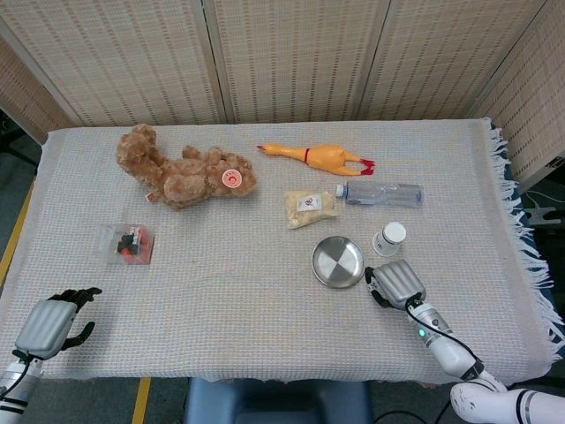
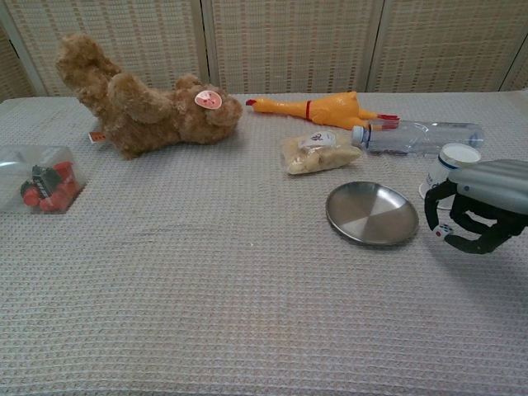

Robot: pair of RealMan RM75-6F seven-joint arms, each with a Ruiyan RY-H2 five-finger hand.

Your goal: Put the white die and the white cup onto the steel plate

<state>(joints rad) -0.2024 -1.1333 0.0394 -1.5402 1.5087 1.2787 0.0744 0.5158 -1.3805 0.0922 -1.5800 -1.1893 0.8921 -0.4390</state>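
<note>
Pinching the white die (image 2: 445, 231) between curled fingertips, the right hand (image 2: 483, 206) hangs just beside the right rim of the steel plate (image 2: 371, 214), low over the cloth. In the head view that right hand (image 1: 395, 283) sits at the plate's lower right edge, its grey back turned up, and the die is hidden beneath it. The plate (image 1: 338, 261) itself is bare. The white cup (image 2: 450, 165) stands upside down on the table just behind the right hand, partly covered by it in the chest view; the head view shows the cup (image 1: 388, 238) just off the plate's upper right edge, apart from it.

The left hand (image 1: 55, 321) hovers at the table's near left corner, holding nothing, its dark fingers loosely apart.

Further back lie a clear water bottle (image 1: 380, 193) on its side, a yellow rubber chicken (image 1: 320, 156), and a small packet of snacks (image 1: 310, 207). A brown teddy bear (image 1: 184, 170) lies toward the left, and a clear plastic box with red and black pieces (image 1: 129, 244) sits nearer the left edge.
</note>
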